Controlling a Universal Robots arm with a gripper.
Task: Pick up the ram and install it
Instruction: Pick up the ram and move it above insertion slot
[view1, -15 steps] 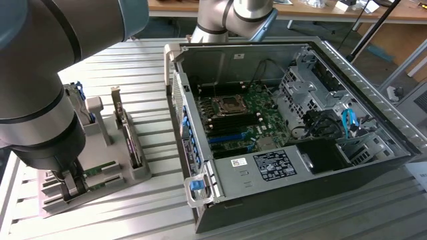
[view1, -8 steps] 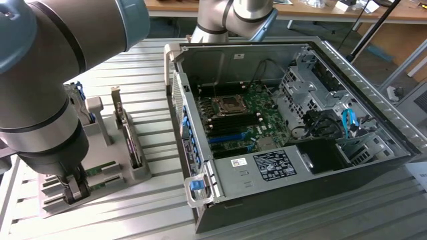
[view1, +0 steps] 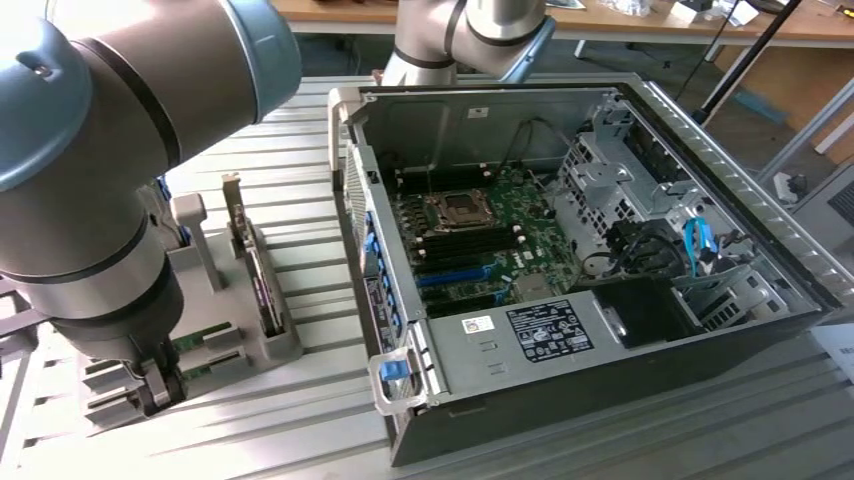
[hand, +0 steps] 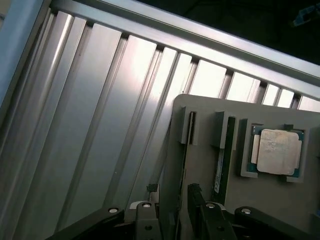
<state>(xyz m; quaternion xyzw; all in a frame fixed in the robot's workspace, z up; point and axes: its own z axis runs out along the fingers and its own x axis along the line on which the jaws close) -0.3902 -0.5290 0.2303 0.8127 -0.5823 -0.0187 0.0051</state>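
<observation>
My gripper (hand: 174, 219) hangs low over a grey parts holder (hand: 205, 107) with its two dark fingers (hand: 201, 215) apart and nothing clamped. A ram stick (hand: 220, 167), dark green with a pale label, stands on edge in one holder slot just beside the fingers. A thinner board edge (hand: 183, 160) in the neighbouring slot runs down into the gap between them. In the exterior view the gripper (view1: 160, 388) is at the holder's near end, beside green board edges (view1: 200, 346). The open computer case (view1: 747, 215) lies to the exterior view's right, its motherboard (view1: 514, 235) exposed.
A square silver processor chip (hand: 278, 151) sits in a holder pocket. A tall card with a metal bracket (view1: 250, 262) stands in the holder. The arm's big joints (view1: 94, 150) loom over the ribbed metal table (view1: 307, 380). The case's power supply (view1: 547, 335) is nearest.
</observation>
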